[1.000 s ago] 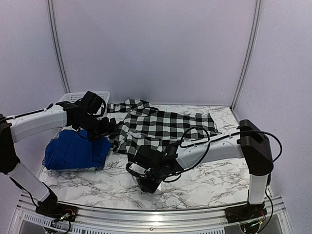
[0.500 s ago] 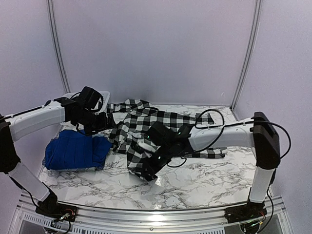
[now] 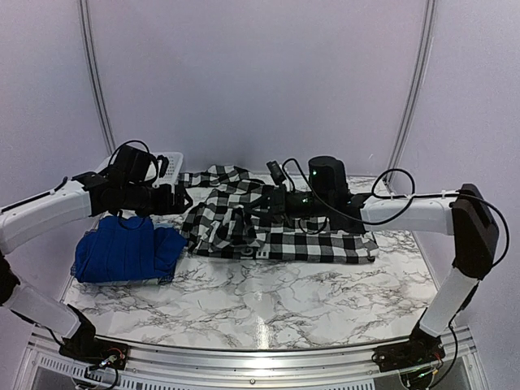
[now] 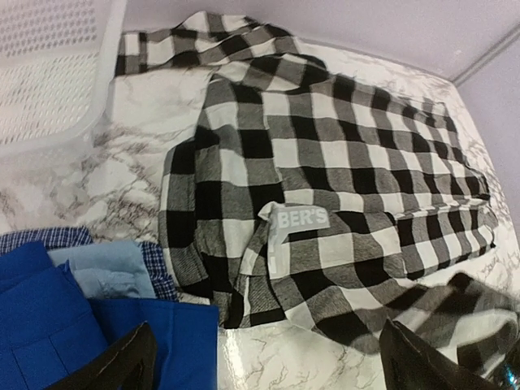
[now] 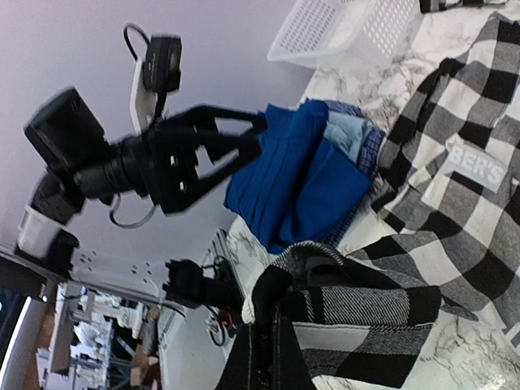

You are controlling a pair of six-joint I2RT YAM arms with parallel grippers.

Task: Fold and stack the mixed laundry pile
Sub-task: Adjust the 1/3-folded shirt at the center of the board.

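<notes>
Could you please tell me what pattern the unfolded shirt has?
The flannel shirt is black-and-white buffalo check, clearest in the left wrist view.

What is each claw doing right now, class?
Left claw: open, holding nothing.
Right claw: closed on the flannel shirt.

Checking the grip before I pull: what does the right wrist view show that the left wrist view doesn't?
Right wrist only: the right gripper shut on a fold of the flannel shirt, and the left gripper seen whole, open. Left wrist only: the flannel's far half, spread flat. Both: the basket, the royal-blue shirt, the flannel's grey label.
</notes>
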